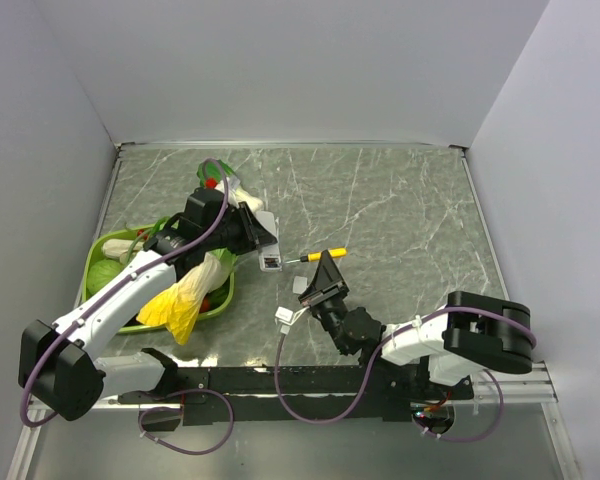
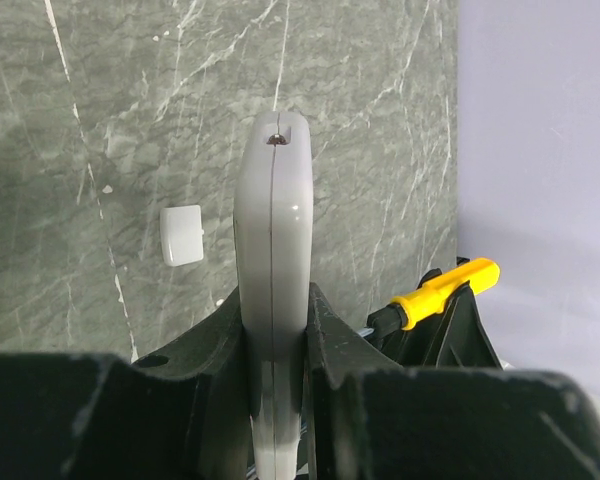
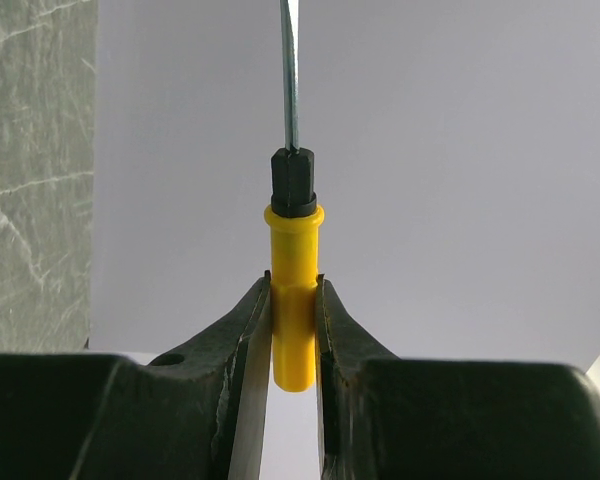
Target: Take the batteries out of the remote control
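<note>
The left gripper [image 2: 275, 330] is closed almost fully on the remote control [image 2: 272, 230]. It pinches the flat faces, so the left wrist view shows only the remote's narrow seamed edge, with its long axis running straight out from the fingers. From above, the remote control [image 1: 268, 242] is held clear of the desk [image 1: 400, 200], a dark patch at its near end.

The right gripper [image 3: 293, 320] is clamped on the yellow handle of a screwdriver [image 3: 293, 270], whose thin shaft runs straight ahead, away from the fingers. In the top view the screwdriver [image 1: 325, 254] lies to the right of the remote. Its long axis is crosswise to the remote's, and its tip is aimed at that dark near end. The tip is just beside the remote, but contact cannot be confirmed.

The batteries can be made out in the top view, in the open compartment at the remote's near end. The right arm carries the tool, so prying them out likely depends on bringing the tip leftward into the remote's near end. A small pale cover piece [image 2: 182, 235] lies on the desk to the right of the remote's near end, nearer the front.
</note>
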